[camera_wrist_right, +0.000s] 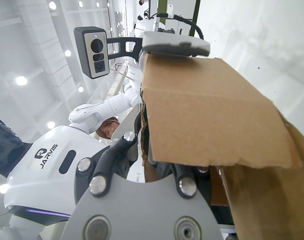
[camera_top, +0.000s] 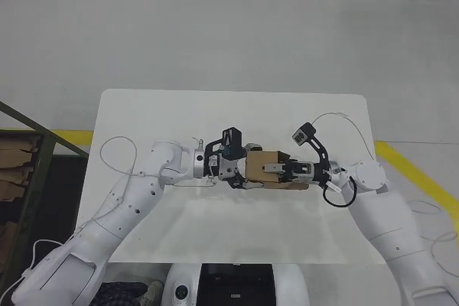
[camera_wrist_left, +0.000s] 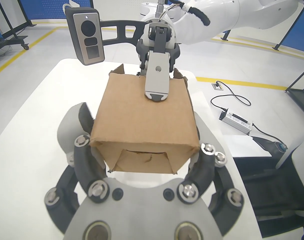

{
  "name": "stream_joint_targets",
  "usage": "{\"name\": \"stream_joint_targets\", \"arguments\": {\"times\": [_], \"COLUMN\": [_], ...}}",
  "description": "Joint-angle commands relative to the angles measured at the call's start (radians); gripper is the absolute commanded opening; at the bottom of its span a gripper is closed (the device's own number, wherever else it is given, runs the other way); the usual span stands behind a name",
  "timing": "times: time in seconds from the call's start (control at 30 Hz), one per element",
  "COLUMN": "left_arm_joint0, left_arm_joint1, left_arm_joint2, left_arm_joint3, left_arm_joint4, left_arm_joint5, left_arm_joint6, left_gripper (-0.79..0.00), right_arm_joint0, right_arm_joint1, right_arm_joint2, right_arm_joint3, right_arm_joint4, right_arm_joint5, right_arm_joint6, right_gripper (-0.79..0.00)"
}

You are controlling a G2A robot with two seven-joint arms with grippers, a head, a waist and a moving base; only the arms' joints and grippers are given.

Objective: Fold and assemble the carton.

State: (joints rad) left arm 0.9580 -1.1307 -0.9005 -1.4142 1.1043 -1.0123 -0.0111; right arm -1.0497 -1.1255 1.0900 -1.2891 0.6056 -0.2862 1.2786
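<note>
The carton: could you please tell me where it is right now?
In the top view the carton is near the middle of the white table, gripped between the left tool and the right tool at opposite ends.

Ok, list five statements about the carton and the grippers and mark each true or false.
1. The carton is between both grippers, over the middle of the table. True.
2. The left gripper has a finger on each side of the carton. True.
3. The carton is a flat sheet. False: it is opened into a box shape.
4. The right gripper hangs clear of the carton. False: one of its fingers lies on the top panel.
5. The carton's end nearest the left gripper is taped shut. False: that end is open.
</note>
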Motion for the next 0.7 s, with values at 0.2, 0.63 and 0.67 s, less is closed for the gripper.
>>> {"name": "stream_joint_targets", "arguments": {"times": [0.2, 0.63, 0.67], "left_arm_joint0": [0.003, 0.004, 0.003], "left_arm_joint1": [0.007, 0.021, 0.022], "left_arm_joint2": [0.002, 0.004, 0.005], "left_arm_joint3": [0.000, 0.006, 0.007], "left_arm_joint4": [-0.009, -0.027, -0.027], "left_arm_joint5": [0.000, 0.000, 0.000], "left_arm_joint6": [0.004, 0.019, 0.019], "left_gripper": [-0.114, -0.366, -0.366], "right_arm_joint0": [0.001, 0.011, 0.012], "right_arm_joint1": [-0.001, -0.005, -0.005], "right_arm_joint2": [-0.004, -0.014, -0.015], "right_arm_joint3": [-0.008, -0.011, -0.011], "right_arm_joint4": [-0.009, -0.016, -0.016], "right_arm_joint5": [0.006, 0.019, 0.019], "right_arm_joint6": [-0.006, -0.020, -0.019], "right_gripper": [-0.785, -0.763, -0.760]}}
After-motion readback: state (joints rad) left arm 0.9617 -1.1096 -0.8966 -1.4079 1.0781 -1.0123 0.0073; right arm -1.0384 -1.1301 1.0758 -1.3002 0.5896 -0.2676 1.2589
